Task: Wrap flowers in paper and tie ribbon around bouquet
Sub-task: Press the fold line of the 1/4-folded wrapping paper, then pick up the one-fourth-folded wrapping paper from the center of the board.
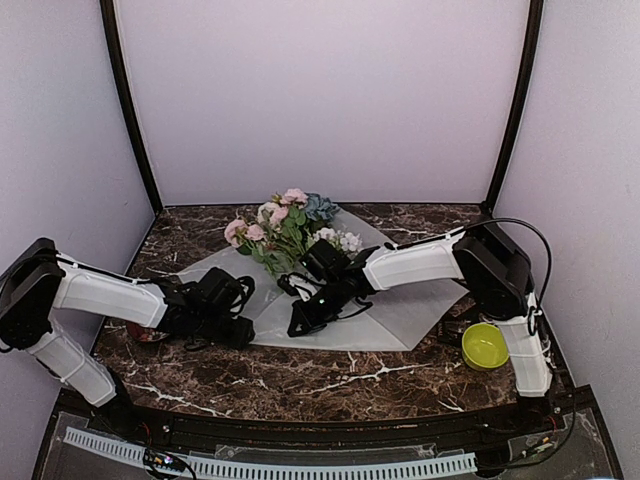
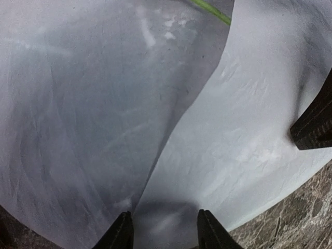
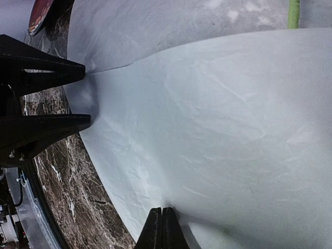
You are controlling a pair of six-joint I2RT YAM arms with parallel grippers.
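Your right gripper [image 3: 162, 223] is closed tight, pinching the near edge of the paper [image 1: 405, 305], which lies spread on the table [image 1: 300, 378] with one flap folded up over itself. Your left gripper [image 2: 163, 231] is partway open, jaws either side of that fold's corner, not clamped. Flowers [image 1: 285, 225] lie on the paper's far part, blooms toward the back wall, stems pointing toward the grippers.

The paper [image 1: 400, 310] lies on the tabletop [image 1: 300, 385]. The flowers [image 1: 285, 225] rest on the paper's far left part. The left hand [image 1: 243, 331] is at the paper's near left edge, with the right hand [image 1: 298, 325] just right of it. A bowl [image 1: 484, 346] stands beyond the paper's right corner.
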